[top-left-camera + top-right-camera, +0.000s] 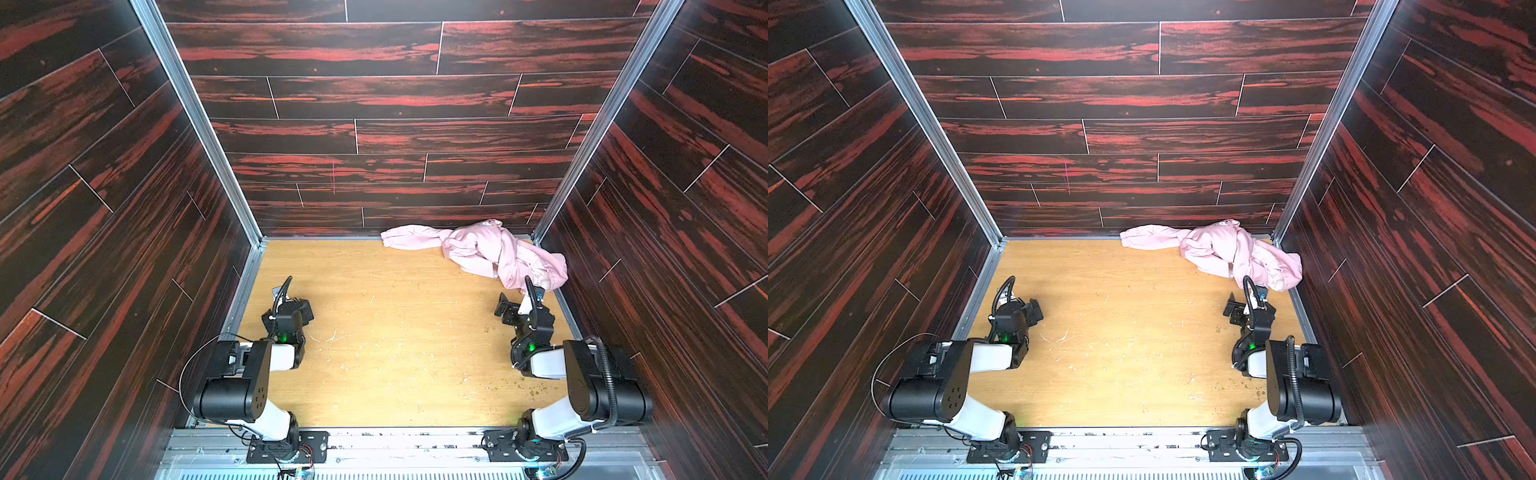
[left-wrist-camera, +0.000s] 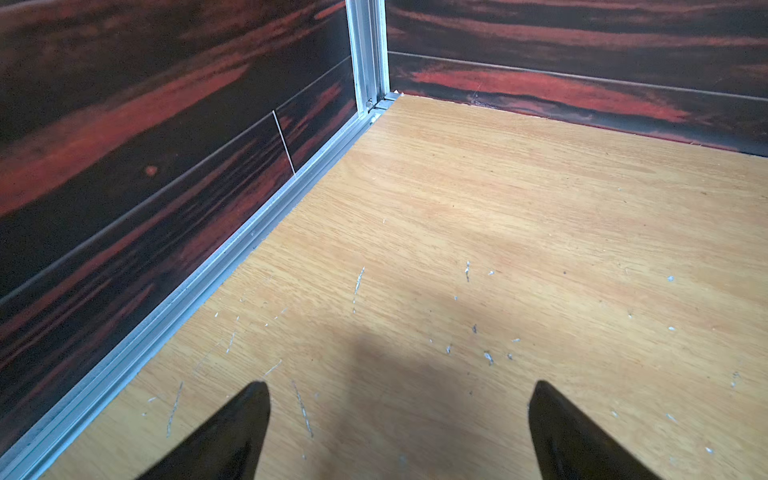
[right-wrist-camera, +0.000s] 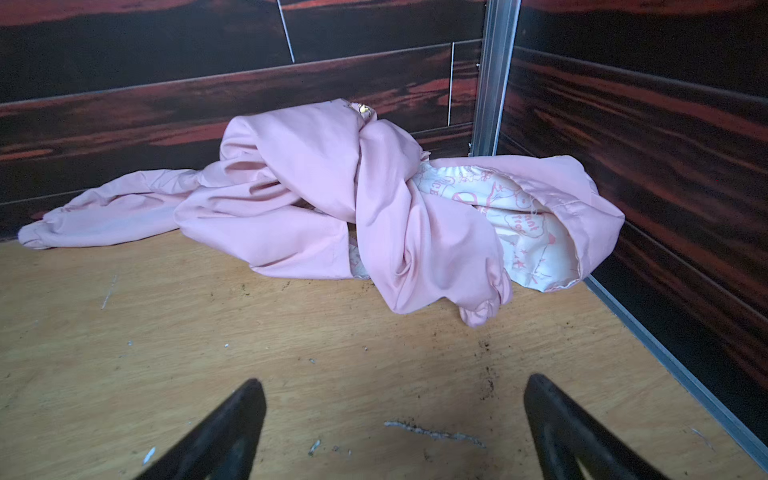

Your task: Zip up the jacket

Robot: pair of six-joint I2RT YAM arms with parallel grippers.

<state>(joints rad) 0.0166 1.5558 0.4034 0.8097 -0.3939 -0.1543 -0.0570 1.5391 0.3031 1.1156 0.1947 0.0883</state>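
Observation:
The jacket (image 1: 478, 249) (image 1: 1219, 249) lies crumpled and twisted in the far right corner of the wooden floor. One pink sleeve (image 3: 104, 212) stretches out along the back wall. Its pale printed lining (image 3: 511, 216) shows on the side nearest the right wall, and a small logo (image 3: 362, 109) sits on top of the heap. I cannot make out the zipper. My right gripper (image 1: 505, 306) (image 1: 1232, 306) (image 3: 394, 378) stands open just short of the jacket, holding nothing. My left gripper (image 1: 306, 311) (image 1: 1036, 309) (image 2: 400, 384) is open over bare floor, far from the jacket.
Dark red wood-pattern walls (image 1: 395, 137) enclose the floor on three sides, with aluminium rails (image 2: 249, 245) along their base and posts (image 3: 494, 75) in the corners. Scratches and small crumbs (image 1: 536, 388) dot the floor (image 1: 395, 332). Both arm bases stand at the near edge.

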